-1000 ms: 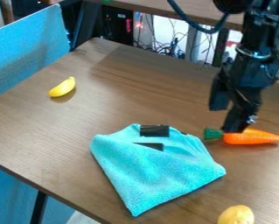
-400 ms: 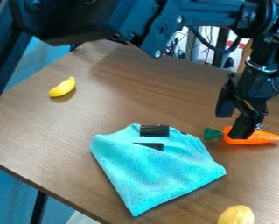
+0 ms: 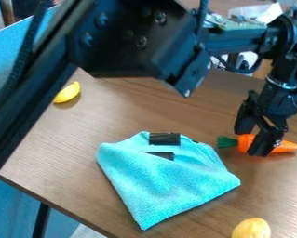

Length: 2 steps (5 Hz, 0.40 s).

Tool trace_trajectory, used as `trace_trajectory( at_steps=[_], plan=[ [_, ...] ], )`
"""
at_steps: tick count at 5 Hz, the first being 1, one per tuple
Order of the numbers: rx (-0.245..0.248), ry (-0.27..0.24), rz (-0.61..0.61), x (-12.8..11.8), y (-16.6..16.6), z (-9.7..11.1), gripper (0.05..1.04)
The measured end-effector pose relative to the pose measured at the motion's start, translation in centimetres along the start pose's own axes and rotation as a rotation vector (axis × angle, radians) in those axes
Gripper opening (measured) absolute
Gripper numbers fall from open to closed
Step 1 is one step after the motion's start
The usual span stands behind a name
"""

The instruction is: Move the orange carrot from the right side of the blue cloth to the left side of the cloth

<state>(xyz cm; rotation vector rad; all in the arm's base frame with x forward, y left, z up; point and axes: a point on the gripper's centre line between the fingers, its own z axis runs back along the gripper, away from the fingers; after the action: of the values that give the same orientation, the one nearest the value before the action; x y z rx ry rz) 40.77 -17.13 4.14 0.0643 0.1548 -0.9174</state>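
The black two-finger claw [image 3: 248, 143] is standing open, its parted fingers apparently straddling the orange, green-topped toy carrot [image 3: 288, 147]; the brown wooden table [image 3: 122, 111] beneath is supporting it. Beside the claw, a folded turquoise cloth [image 3: 166, 181] is lying flat.

lab-like room, black robot arm [image 3: 122, 39] over wood-grain table [image 3: 131, 109], blue panel [image 3: 7, 46] alongside

The surface [image 3: 76, 153] is brown, with fine wood-like grain. On it lies one turquoise cloth [image 3: 169, 183], folded unevenly. Taking this cloth as clock centre, the orange carrot [image 3: 289, 147] lies at two o'clock, the yellowish potato [image 3: 251, 228] at four, and the yellow banana [image 3: 66, 92] between ten and eleven.
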Motion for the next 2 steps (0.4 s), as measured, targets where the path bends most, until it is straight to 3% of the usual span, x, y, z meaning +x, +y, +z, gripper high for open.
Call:
trace_trajectory(
  at_steps=[1,2],
  plan=[
    [-0.017,0.035,0.004,0.31,0.09,-1.31,0.946],
    [-0.011,0.038,0.028,0.57,0.34,-1.37,0.643]
  ],
)
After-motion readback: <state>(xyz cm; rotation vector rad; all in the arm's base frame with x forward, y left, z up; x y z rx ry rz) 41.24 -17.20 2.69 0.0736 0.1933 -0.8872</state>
